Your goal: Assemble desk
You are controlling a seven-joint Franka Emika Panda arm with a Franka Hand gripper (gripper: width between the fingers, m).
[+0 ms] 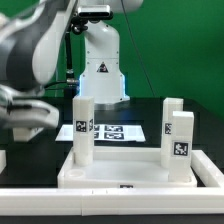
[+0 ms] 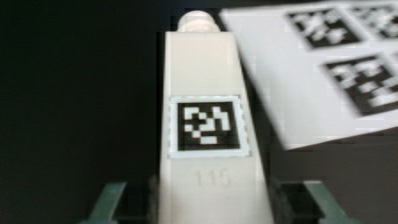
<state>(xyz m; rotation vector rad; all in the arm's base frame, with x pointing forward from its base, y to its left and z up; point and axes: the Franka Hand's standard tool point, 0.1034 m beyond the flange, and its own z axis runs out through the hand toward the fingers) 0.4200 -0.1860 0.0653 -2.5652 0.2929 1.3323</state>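
Jaws clamped on tagged leg [image 2: 205,130]

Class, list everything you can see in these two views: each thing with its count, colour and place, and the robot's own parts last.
desk top: one, white, on the table, near the exterior camera
legs: three, white with black-and-white tags, upright on the desk top, one at the exterior view's left, two at its right
marker board: one, white, flat behind the desk top
table: one, black
arm: one, grey-white, exterior view's left
fingers: two, either side of a leg; contact unclear
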